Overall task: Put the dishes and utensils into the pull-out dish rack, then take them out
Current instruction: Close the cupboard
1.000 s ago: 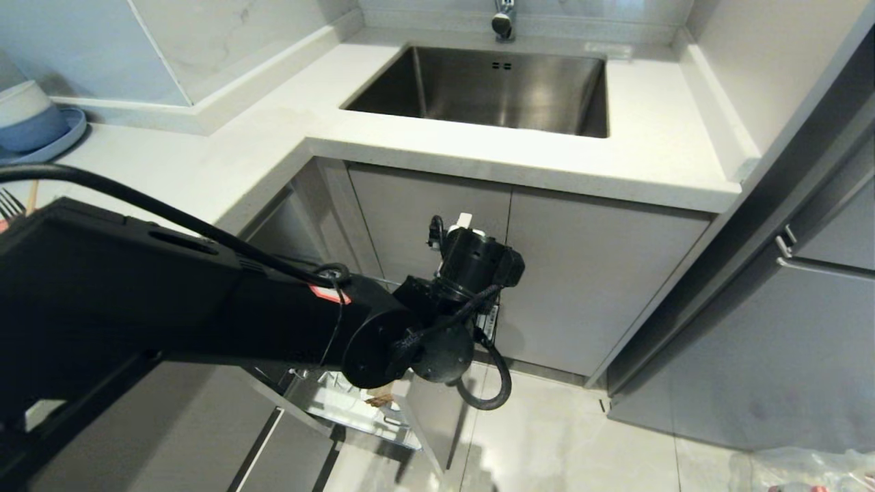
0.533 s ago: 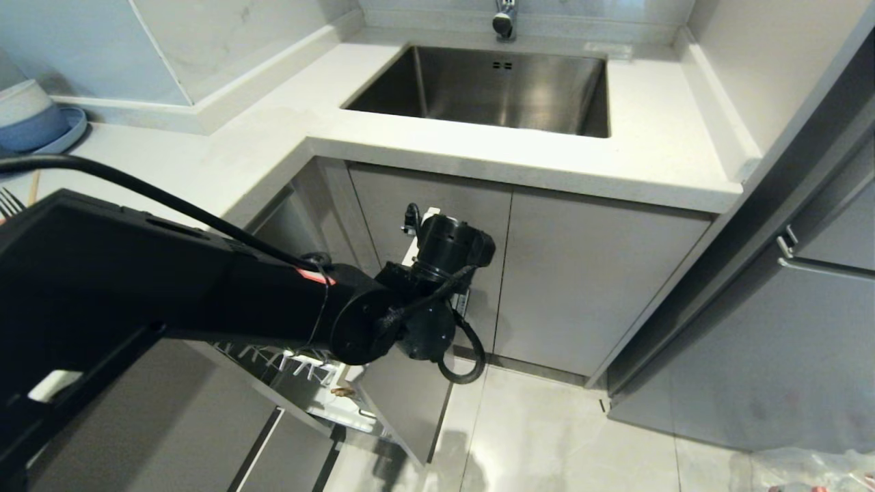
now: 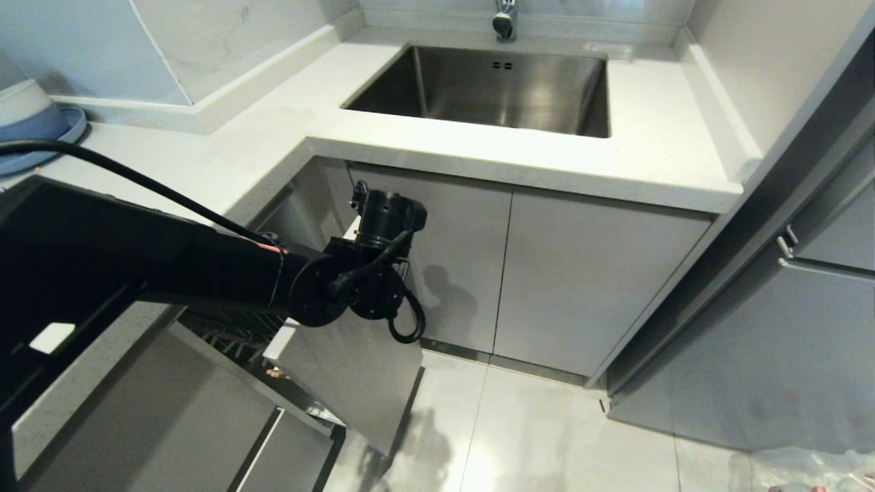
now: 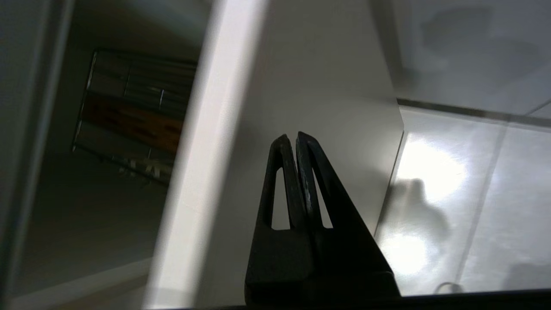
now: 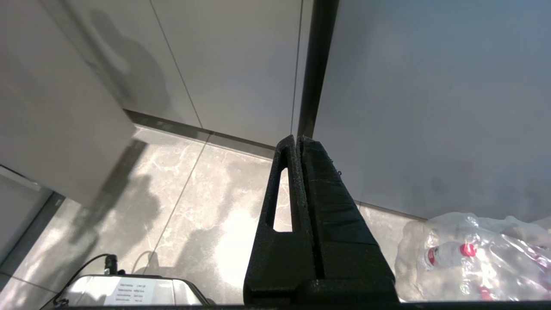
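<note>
Head view: pull-out dish rack (image 3: 239,338) partly open beneath counter (image 3: 205,171), left gripper (image 4: 295,140) empty, fingers pressed together against grey cabinet front (image 3: 348,376), apparently to push; right gripper (image 5: 299,142) closed, parked near floor (image 5: 181,206).

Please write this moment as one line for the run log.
left gripper: shut, empty, at grey front of pull-out dish rack | rack: partly out | right gripper: shut, parked above floor

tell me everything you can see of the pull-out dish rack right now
The pull-out dish rack stands partly open under the counter. Chrome wires and a brown wooden strip show behind its flat grey front panel, which juts over the floor. No dishes show in it. The shut left gripper is at the panel's outer face; contact is unclear.
</note>
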You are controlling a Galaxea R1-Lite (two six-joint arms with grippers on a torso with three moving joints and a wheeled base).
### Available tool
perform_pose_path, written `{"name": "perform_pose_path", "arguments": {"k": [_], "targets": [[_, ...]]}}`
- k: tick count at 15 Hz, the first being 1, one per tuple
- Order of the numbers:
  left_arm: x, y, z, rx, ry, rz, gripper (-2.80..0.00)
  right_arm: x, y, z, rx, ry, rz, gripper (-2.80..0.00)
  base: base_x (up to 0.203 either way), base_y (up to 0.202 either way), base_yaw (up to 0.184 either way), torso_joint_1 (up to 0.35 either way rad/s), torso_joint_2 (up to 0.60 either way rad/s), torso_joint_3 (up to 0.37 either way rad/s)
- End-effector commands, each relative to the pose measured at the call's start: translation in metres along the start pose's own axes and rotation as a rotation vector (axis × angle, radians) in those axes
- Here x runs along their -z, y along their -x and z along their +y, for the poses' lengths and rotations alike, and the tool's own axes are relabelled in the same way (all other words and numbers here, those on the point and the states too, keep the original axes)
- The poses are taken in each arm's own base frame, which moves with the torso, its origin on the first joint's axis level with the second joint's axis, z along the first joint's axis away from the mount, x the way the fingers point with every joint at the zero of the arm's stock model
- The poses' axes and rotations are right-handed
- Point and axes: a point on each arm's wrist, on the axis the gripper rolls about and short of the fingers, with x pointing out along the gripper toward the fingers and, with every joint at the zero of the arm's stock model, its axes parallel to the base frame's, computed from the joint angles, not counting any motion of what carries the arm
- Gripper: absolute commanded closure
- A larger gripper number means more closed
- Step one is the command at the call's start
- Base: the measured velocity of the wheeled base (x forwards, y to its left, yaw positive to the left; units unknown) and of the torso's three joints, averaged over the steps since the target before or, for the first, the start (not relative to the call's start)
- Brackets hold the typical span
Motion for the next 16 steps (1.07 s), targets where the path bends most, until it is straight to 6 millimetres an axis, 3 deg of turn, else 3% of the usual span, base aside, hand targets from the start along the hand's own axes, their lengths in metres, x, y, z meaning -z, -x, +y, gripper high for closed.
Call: {"name": "perform_pose_path", "arguments": {"k": [1, 5, 10, 13, 16], "targets": [[-0.002, -0.009, 0.013, -0.042, -0.001, 0.009, 0.0, 0.0, 0.0, 0.0, 0.0, 0.001, 0.0, 0.0, 0.0, 0.0, 0.0, 0.0, 0.0, 0.0], [-0.006, -0.034, 0.044, -0.202, -0.016, 0.046, 0.0, 0.0, 0.0, 0.0, -0.001, 0.001, 0.001, 0.0, 0.0, 0.0, 0.0, 0.0, 0.0, 0.0], [-0.009, -0.029, 0.043, -0.188, -0.004, 0.029, 0.0, 0.0, 0.0, 0.0, -0.001, 0.0, 0.001, 0.0, 0.0, 0.0, 0.0, 0.0, 0.0, 0.0], [-0.026, -0.008, 0.058, -0.136, 0.067, -0.043, 0.0, 0.0, 0.0, 0.0, -0.001, 0.001, 0.001, 0.0, 0.0, 0.0, 0.0, 0.0, 0.0, 0.0], [-0.048, 0.035, 0.095, -0.012, 0.167, -0.169, 0.0, 0.0, 0.0, 0.0, 0.0, 0.001, 0.0, 0.0, 0.0, 0.0, 0.0, 0.0, 0.0, 0.0]]}}
